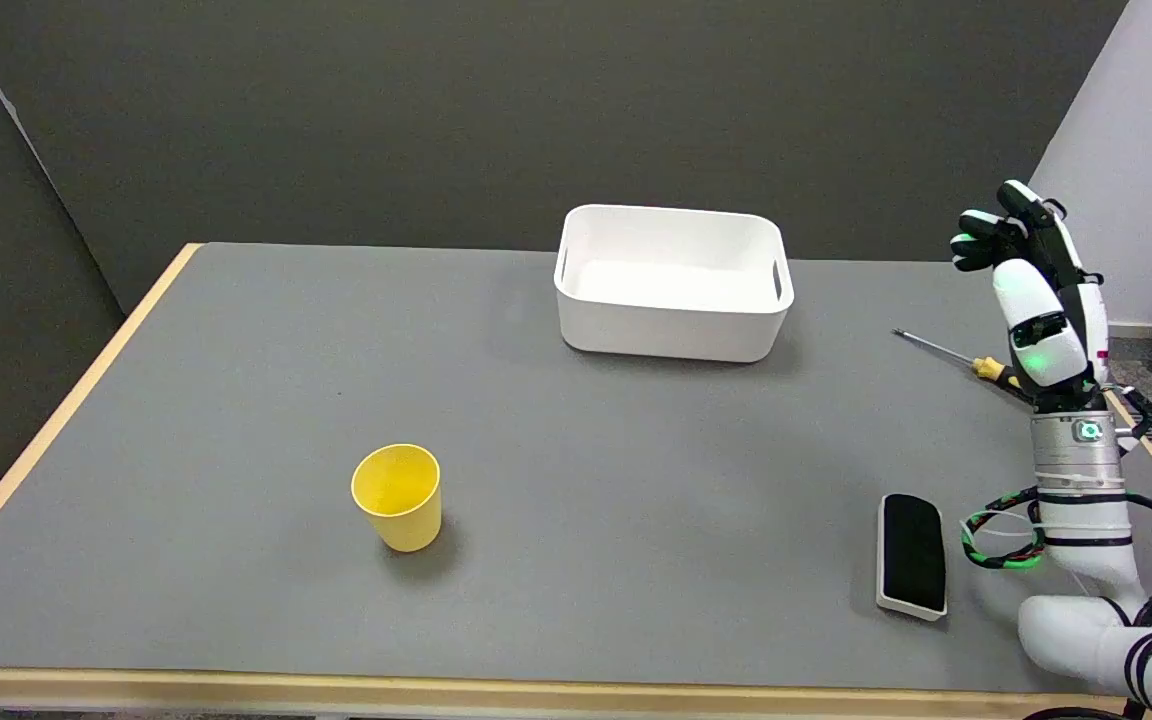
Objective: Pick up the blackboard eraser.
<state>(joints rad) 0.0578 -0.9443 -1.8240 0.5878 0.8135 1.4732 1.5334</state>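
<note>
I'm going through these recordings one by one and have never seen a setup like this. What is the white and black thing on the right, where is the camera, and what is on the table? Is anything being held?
This single picture comes from a camera above the table's near side, looking down and across it. The white arm entering at the lower right is the robot's right arm, and it ends in a black-and-white right hand with several fingers. The hand is raised in the air, pointing upward, and holds nothing.

On the grey table lie four things: the blackboard eraser, black on top with a white base, near the front right beside the arm; a yellow cup standing upright; a white bin at the back; and a screwdriver partly hidden behind the hand. The eraser, which the robot is meant to pick up, lies untouched.
</note>
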